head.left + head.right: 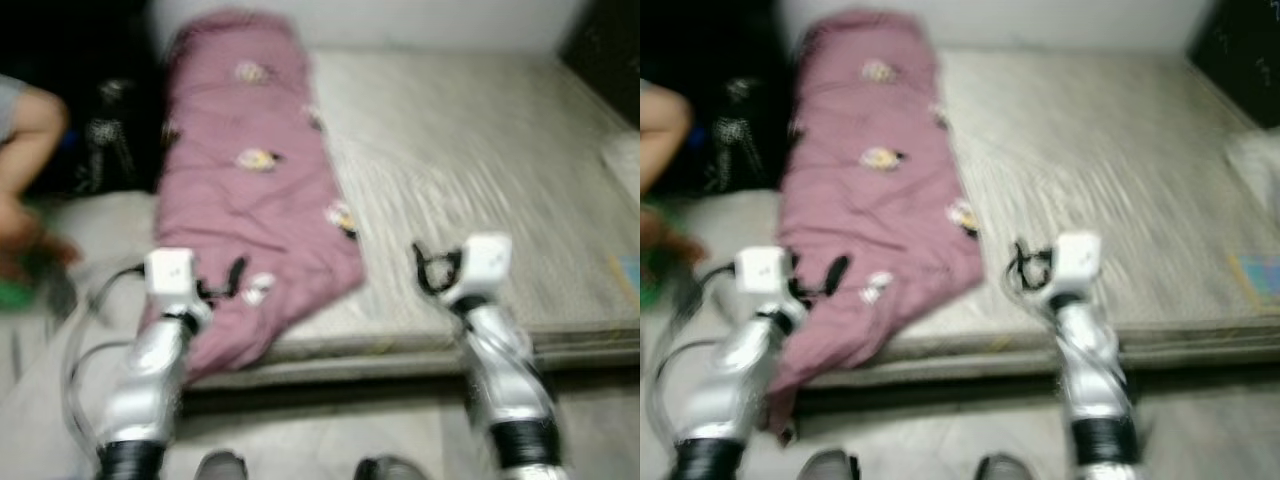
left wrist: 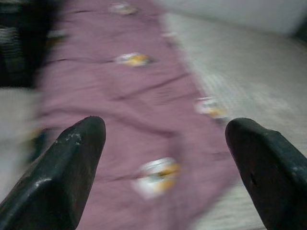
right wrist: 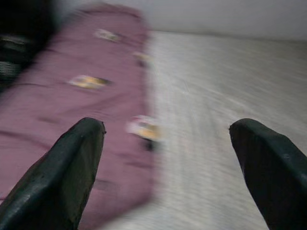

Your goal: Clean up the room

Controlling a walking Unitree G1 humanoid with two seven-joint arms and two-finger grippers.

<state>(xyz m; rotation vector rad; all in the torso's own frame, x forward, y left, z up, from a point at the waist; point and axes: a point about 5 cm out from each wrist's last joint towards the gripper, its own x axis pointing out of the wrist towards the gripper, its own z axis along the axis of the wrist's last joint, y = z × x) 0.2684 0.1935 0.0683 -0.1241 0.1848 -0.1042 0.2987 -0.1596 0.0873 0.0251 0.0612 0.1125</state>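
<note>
Evidently poised: left gripper over pink blanket (image 1: 250, 190) on mattress (image 1: 470, 150), right gripper (image 1: 432, 268) over bare mattress, both spread wide, empty, ready to grab.

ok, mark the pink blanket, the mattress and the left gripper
pink blanket (image 1: 245, 190), left eye view, middle of the cloth
mattress (image 1: 470, 150), left eye view, bare top surface
left gripper (image 2: 165, 158), left wrist view, midway between fingertips

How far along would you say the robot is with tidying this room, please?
Little looks done: the pink blanket lies rumpled along the left side of the mattress, one end drooping over the near edge. Both the left gripper and right gripper are open and empty, held out above the near edge. Straightening or folding the blanket remains.
</note>
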